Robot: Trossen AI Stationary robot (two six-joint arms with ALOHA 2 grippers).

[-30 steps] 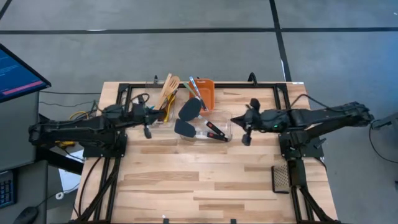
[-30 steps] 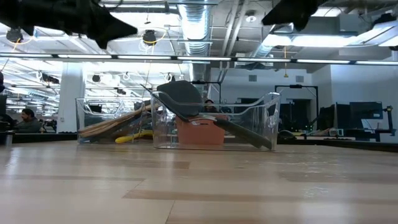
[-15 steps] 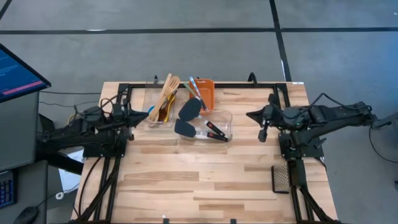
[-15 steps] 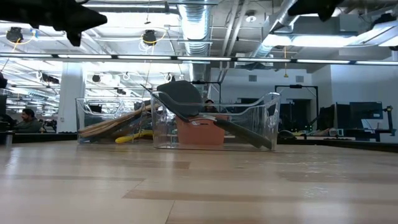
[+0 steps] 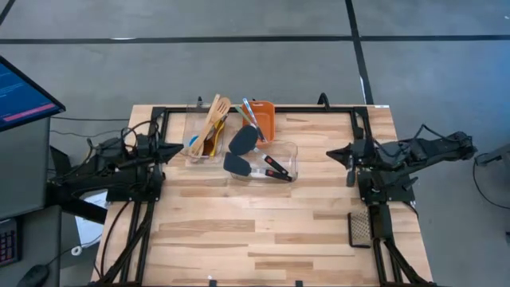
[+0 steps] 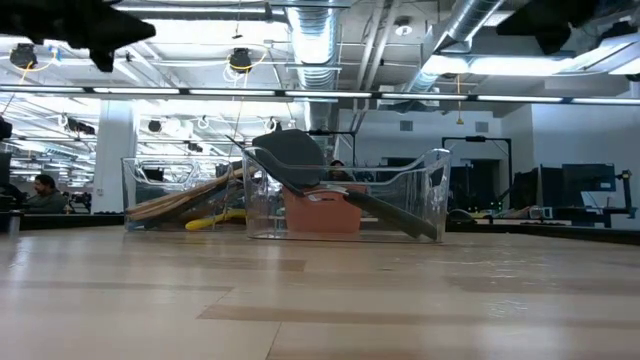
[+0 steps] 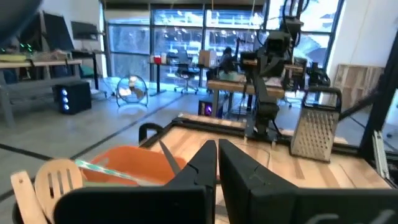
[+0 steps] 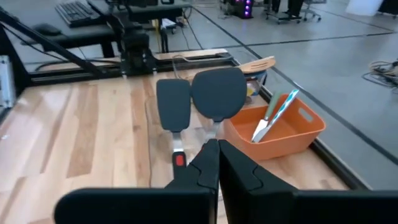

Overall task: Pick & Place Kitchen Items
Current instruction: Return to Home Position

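Wood, pale and bare, makes up most of the surface, and in the view from above I find no utensil lying loose on it. The kitchen things are all gathered near 12 o'clock. The wooden spoons and the slotted spatula stand in the clear tub at about 11 o'clock, and the yellow spoon shows low inside it in the level view. The two black turners lie in the second clear tub, which is just beside the first one. Some blue-handled utensils lean in the orange bin behind. My left fingers are at 9 o'clock, near the edge of the surface. They are pressed together and hold nothing, and they point toward the tubs. My right fingers are at 3 o'clock, also pressed together and empty, well apart from the tubs. A metal grater lies at about 4 o'clock, and I do not count it among the utensils. From all this I judge that the sorting is done and that the step in hand is the return of both arms to rest. The next move calls only for folding each arm fully back over its own base, with the fingers kept high enough not to touch a tub rim or a handle that sticks out. I see little risk, because my right arm is already far from the tubs and my left fingers, though close to the first tub, are held high above it.
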